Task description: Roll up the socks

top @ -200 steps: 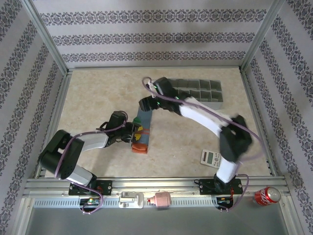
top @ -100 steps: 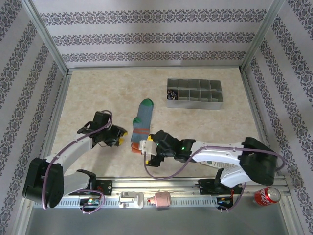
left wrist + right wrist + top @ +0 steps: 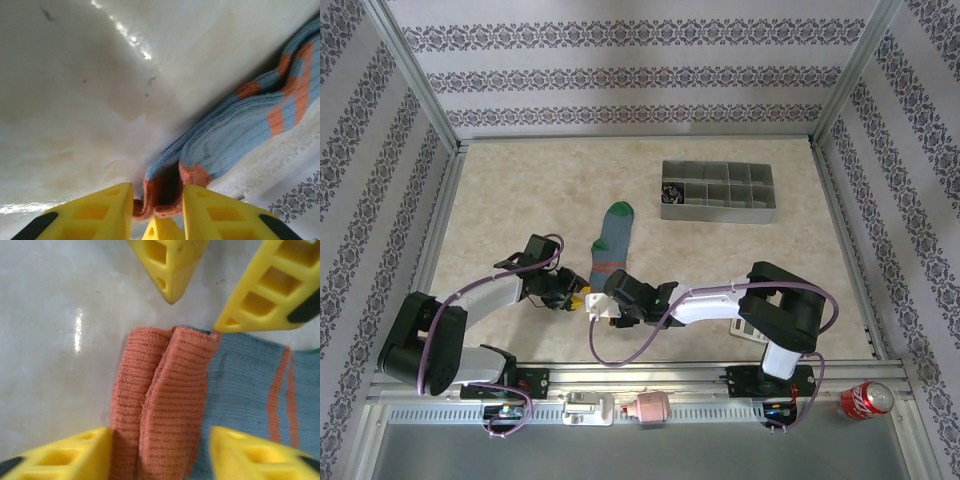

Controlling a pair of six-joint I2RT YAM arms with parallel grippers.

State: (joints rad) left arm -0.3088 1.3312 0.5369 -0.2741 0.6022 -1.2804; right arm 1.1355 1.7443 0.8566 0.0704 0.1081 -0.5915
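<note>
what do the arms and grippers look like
The left arm and right arm have white links between bulky black joints, each trailed by a purple cable. The left gripper and right gripper have yellow wedge-shaped fingers with rectangular cut-outs and black patches.

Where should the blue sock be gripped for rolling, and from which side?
At the orange cuff, its near end. The sock lies flat and straight, green toe pointing away, so come from the near side, probably pinching across the cuff's width.
</note>
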